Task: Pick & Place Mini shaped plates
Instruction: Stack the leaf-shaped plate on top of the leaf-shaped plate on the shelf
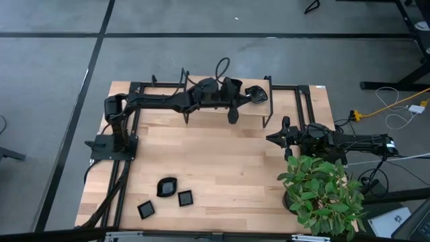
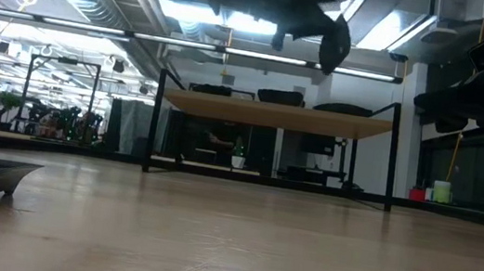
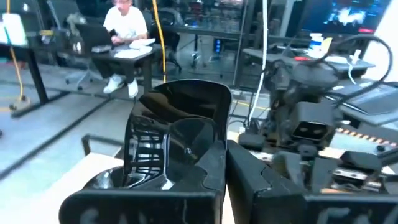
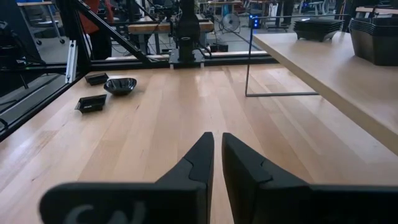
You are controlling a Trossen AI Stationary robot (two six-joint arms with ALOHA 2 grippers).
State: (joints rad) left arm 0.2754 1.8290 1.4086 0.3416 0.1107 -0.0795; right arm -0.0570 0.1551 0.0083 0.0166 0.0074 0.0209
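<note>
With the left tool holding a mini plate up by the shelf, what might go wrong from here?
1. The left tool pinches the glossy black plate only by its edge, so it may slip.
2. It hangs high above the table; a drop could chip it.
3. Three plates lie clustered close together, so setting another beside them risks a knock.

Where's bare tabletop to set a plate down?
Bare wood: the wide middle between the raised shelf and the three mini plates, and right of them up to the plant. Crowded: that near-left cluster, plus stacked dishes on the shelf.
</note>
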